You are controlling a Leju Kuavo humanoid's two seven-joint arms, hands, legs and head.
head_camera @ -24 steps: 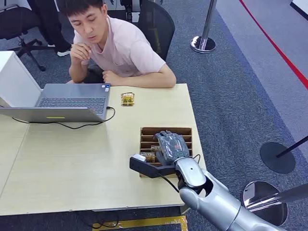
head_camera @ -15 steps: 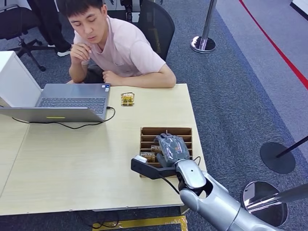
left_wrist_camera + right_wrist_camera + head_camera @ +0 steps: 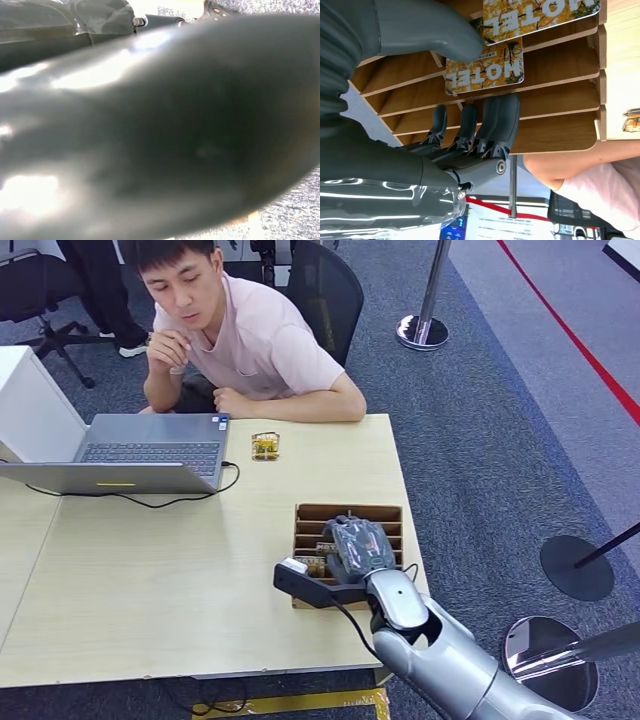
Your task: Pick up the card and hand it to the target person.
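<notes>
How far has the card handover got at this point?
Reach done: the right hand sits over the wooden card rack. In hand: thumb and fingers bracket a hotel card in its slot, not lifted. Left: pulling it out and passing it to the seated person.

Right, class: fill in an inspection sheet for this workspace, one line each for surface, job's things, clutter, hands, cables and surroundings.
Surface: pale wooden table.
Job's things: hotel card in the wooden slotted rack; another card one slot over; person seated at the far edge.
Clutter: open laptop, small packet.
Hands: right hand over the rack, thumb and fingers either side of the card; grip uncertain.
Cables: black cable from laptop.
Surroundings: carpet, stanchion bases.
</notes>
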